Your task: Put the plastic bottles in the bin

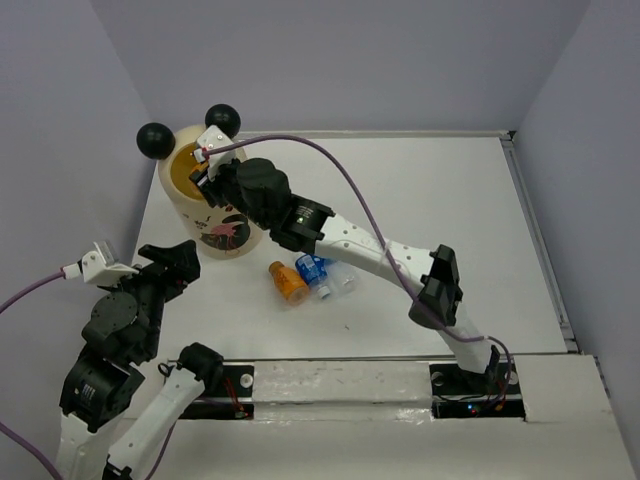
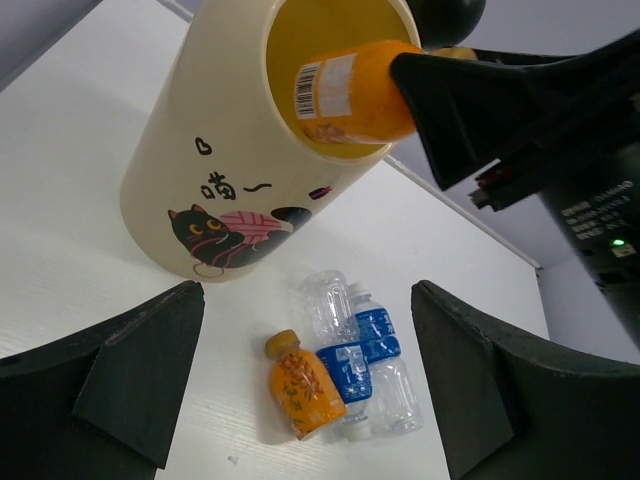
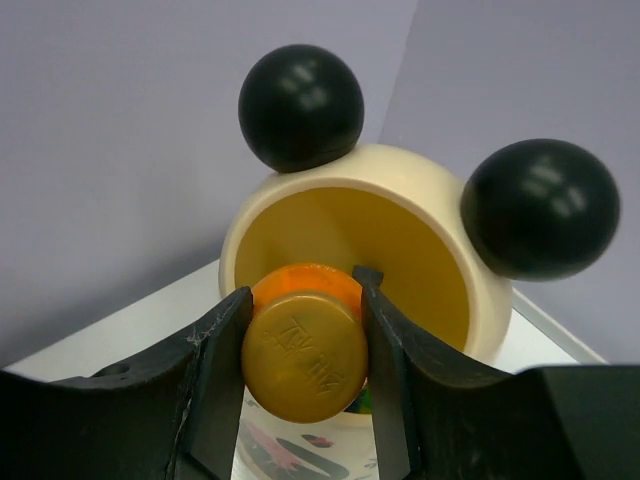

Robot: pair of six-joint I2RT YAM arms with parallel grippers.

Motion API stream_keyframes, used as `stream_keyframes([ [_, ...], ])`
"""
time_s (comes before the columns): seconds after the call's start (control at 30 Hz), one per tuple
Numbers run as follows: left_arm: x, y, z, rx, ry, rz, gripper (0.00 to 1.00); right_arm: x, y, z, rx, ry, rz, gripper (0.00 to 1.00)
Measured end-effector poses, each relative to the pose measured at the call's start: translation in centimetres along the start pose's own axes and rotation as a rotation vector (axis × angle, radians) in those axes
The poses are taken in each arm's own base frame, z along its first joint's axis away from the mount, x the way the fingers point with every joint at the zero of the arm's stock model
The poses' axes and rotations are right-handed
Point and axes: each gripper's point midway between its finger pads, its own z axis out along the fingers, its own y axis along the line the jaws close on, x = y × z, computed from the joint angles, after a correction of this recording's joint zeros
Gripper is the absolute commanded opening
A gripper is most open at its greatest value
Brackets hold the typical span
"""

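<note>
The cream-yellow bin [image 1: 215, 228] with two black ball ears stands at the back left. My right gripper [image 1: 206, 176] is shut on a short orange bottle [image 3: 303, 362], gripped near its cap. The bottle's base pokes into the bin's [image 2: 190, 150] mouth, as the orange bottle [image 2: 350, 90] shows in the left wrist view. Lying together on the table are another orange bottle [image 2: 303, 388] and two clear blue-labelled bottles [image 2: 345, 365] [image 2: 388, 362]. My left gripper [image 2: 308, 300] hangs open above and short of them, holding nothing.
The table's back and right edges meet grey walls [image 1: 540, 90]. The right arm [image 1: 360, 245] stretches diagonally over the table above the lying bottles [image 1: 312, 272]. The left arm [image 1: 130, 320] sits near the front left corner.
</note>
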Motion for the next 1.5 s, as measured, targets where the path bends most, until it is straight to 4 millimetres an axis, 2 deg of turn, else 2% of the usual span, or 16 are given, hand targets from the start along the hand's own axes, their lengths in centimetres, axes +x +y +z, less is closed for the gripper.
stream_keyframes([
  [0.1,0.4,0.0,-0.2,0.003,0.020,-0.010,0.96,1.7,0.5,1.4,0.001,0.012,-0.030,0.37],
  [0.13,0.7,0.0,-0.2,0.006,0.031,-0.011,0.96,2.2,0.6,1.8,0.005,0.015,-0.040,0.50],
  [0.17,1.0,0.0,-0.3,0.011,0.046,-0.012,0.97,2.8,0.6,2.0,0.009,0.023,-0.052,0.77],
  [0.23,1.4,-0.2,-0.4,0.019,0.064,-0.015,0.97,3.4,0.6,2.2,0.015,0.034,-0.059,0.95],
  [0.4,3.0,-0.5,-0.4,0.043,0.129,-0.021,0.99,2.8,-0.3,2.0,0.040,0.027,-0.063,0.96],
  [0.57,5.2,-1.2,0.0,0.071,0.218,-0.015,0.99,2.0,-1.8,-0.6,0.027,0.052,-0.027,0.81],
  [0.63,6.3,-1.6,0.5,0.079,0.258,-0.011,0.99,0.4,-3.2,-2.6,0.038,0.046,-0.002,0.74],
  [0.7,7.8,-2.0,1.2,0.090,0.305,-0.005,0.99,-0.7,-4.7,-5.0,0.054,0.038,0.032,0.72],
  [0.87,14.1,-1.9,4.2,0.064,0.473,0.045,0.99,-1.6,-8.2,-13.6,0.087,0.037,0.150,0.70],
  [0.97,17.8,-1.3,5.5,0.040,0.565,0.063,0.99,1.1,-9.2,-18.3,0.111,0.067,0.240,0.69],
  [1.07,20.6,-0.6,6.2,0.016,0.633,0.064,0.99,5.4,-8.7,-20.4,0.112,0.144,0.303,0.70],
  [1.13,21.6,-0.3,6.6,0.005,0.648,0.057,0.99,10.2,-7.7,-22.4,0.105,0.251,0.341,0.72],
  [1.23,22.6,-0.2,7.2,-0.006,0.655,0.037,0.99,15.5,-6.6,-25.2,0.091,0.385,0.376,0.75],
  [1.3,23.3,-0.3,7.8,-0.009,0.658,0.018,0.99,17.6,-6.0,-26.8,0.082,0.440,0.400,0.77],
  [1.37,24.5,-0.3,8.5,-0.018,0.672,0.002,0.99,18.7,-5.7,-28.2,0.072,0.473,0.419,0.80],
  [1.5,27.8,1.3,9.1,-0.086,0.746,-0.001,0.98,18.2,-5.2,-28.9,0.043,0.461,0.450,0.81],
])
